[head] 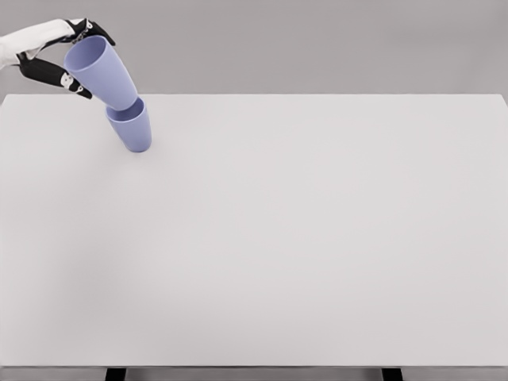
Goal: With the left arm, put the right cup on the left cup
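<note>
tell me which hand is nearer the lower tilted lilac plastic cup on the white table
Left. The left hand grips the upper lilac cup over the lower lilac cup; the right hand is out of view.

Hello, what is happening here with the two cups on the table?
The left hand grips the upper cup near its rim, at the far left corner of the white table. That cup is tilted and its base is over the lower cup, which also leans. The right arm is not in view.

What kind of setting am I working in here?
Likely a bare simulated test bench: a plain white table, a blank grey backdrop, and only two lavender cups, one held by the left hand.
</note>
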Tool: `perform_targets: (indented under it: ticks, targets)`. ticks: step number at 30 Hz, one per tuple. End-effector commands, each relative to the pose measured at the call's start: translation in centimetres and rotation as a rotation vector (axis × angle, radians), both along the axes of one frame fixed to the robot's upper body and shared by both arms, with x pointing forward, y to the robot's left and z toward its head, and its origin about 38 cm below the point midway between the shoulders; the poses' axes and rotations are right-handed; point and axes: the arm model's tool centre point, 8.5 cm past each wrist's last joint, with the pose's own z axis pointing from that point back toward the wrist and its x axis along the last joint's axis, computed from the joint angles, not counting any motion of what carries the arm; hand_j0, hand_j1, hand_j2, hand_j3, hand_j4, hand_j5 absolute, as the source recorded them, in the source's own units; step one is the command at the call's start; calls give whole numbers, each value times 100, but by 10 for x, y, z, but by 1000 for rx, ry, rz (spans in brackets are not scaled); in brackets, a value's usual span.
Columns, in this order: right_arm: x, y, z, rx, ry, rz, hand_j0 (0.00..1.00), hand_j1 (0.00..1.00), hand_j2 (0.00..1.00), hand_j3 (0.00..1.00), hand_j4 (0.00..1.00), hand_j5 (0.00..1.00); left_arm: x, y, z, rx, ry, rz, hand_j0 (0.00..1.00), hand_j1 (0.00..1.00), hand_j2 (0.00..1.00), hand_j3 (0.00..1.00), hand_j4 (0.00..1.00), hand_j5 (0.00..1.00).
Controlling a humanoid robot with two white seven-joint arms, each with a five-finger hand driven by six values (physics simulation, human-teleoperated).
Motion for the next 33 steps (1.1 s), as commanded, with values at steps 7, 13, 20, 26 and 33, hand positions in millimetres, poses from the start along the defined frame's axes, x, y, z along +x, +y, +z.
perform_targets:
  ticks: [7, 13, 20, 26, 33]
  targets:
    - [0, 0, 0, 1, 0, 1, 100, 100, 100, 100, 100, 100, 4, 0, -7, -1, 17, 19, 48, 48, 48, 48, 48, 48]
    - [0, 0, 0, 1, 0, 1, 100, 100, 100, 100, 100, 100, 5, 1, -6, -1, 16, 20, 48, 48, 48, 48, 48, 48]
    - [0, 0, 0, 1, -1, 1, 100, 100, 100, 100, 100, 100, 10, 1, -10, -8, 30, 42, 48, 48, 48, 48, 48, 48]
    - [0, 0, 0, 1, 0, 1, 100, 100, 100, 100, 100, 100, 14, 1, -13, 11, 39, 56, 48, 48, 48, 48, 48, 48]
    - [0, 0, 0, 1, 0, 1, 100, 100, 100, 100, 100, 100, 14, 2, -13, 11, 40, 57, 48, 48, 48, 48, 48, 48]
